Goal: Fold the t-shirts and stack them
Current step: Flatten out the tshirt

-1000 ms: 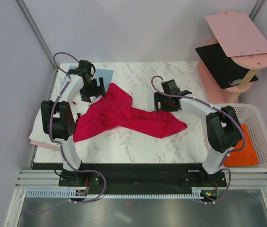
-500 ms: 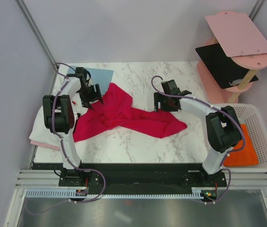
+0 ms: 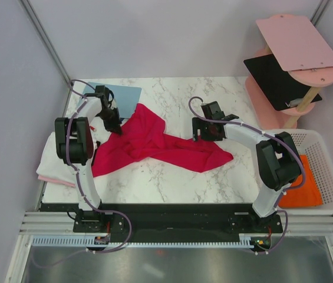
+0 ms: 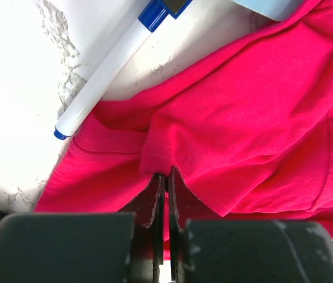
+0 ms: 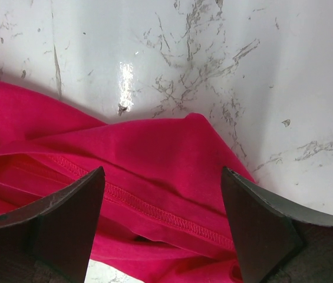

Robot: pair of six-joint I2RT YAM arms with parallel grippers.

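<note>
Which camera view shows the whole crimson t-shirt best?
Top external: the crimson t-shirt lies crumpled on the table, most of its outline visible. Left wrist shows only an edge pinched in the shut left claw. Right wrist shows only a stitched hem beneath the open right claw.

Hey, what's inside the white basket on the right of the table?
An orange t-shirt lies in the white basket, toward its near end. The right arm hides the shirt's left part, and whatever may lie beneath the shirt is covered.
</note>
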